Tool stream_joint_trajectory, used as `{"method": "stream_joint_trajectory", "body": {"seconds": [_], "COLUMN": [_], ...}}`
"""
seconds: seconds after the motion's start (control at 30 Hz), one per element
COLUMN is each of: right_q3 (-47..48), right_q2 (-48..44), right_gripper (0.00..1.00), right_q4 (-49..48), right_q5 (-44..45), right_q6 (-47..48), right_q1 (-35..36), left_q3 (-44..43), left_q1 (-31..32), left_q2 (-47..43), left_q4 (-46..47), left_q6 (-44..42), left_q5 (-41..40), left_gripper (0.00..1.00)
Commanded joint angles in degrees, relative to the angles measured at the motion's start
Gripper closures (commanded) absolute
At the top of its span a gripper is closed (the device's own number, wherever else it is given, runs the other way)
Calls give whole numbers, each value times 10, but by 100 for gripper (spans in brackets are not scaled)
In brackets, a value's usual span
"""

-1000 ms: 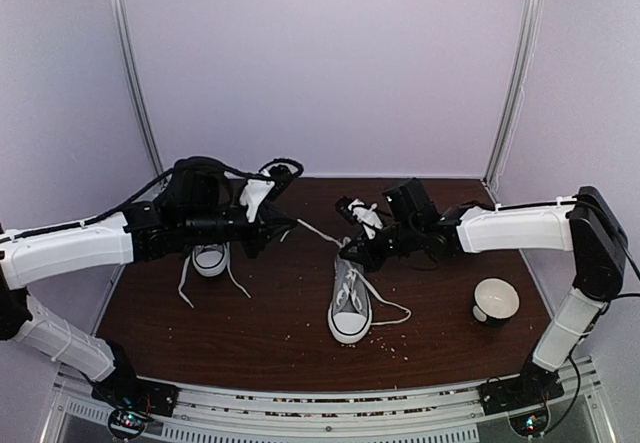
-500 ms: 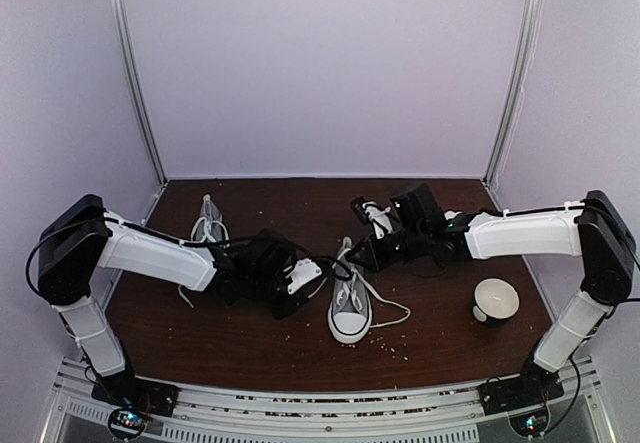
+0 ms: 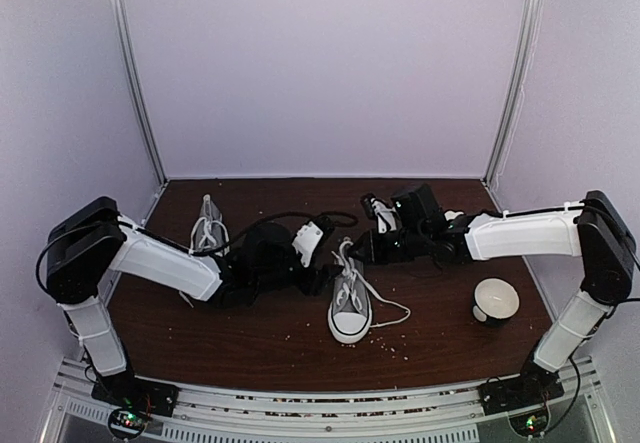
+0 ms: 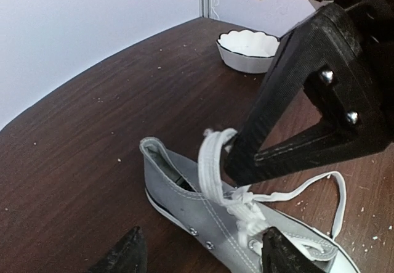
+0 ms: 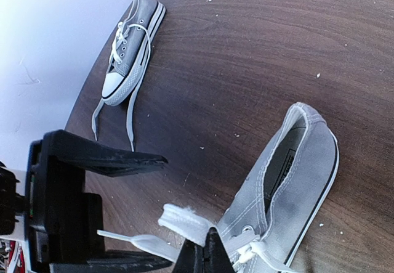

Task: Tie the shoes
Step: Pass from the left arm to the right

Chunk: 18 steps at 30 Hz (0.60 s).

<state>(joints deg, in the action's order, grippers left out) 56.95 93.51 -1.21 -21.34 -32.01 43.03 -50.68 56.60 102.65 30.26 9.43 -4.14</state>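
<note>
Dark wood of the table (image 3: 250, 348) lay under both arms. At its middle the right tool (image 5: 205, 251) pinched a lace loop (image 4: 212, 156) raised over the middle shoe (image 3: 350, 308), and the left tool (image 4: 206, 251) stood spread just beside it. Far left lay the second shoe (image 3: 208, 225), untied. The bow was apparently being formed. Next, the left tool would need to catch the free lace (image 4: 308, 183).

"Any text, brand or number to read here?"

"None legible. The shoe (image 5: 308, 174) nearer the right wrist camera has a small dark print on its insole (image 5: 284, 158)."

"Can you make it out?"

"No, it is too small and blurred."
</note>
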Motion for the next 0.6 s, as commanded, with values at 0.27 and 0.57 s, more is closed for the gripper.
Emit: {"method": "stream_joint_trajectory", "body": {"seconds": [0.27,0.57], "right_q3": [-18,-29], "right_q2": [-10,-6], "right_gripper": [100,100], "right_q4": [-30,-45], "right_q5": [7,-11], "right_q6": [-17,-9], "right_q1": [1,1], "left_q3": [57,87], "left_q1": [69,152], "left_q2": [61,25], "left_q4": [208,180], "left_q6": [7,-92], "left_q5": [-57,-61], "left_gripper": [33,28]}}
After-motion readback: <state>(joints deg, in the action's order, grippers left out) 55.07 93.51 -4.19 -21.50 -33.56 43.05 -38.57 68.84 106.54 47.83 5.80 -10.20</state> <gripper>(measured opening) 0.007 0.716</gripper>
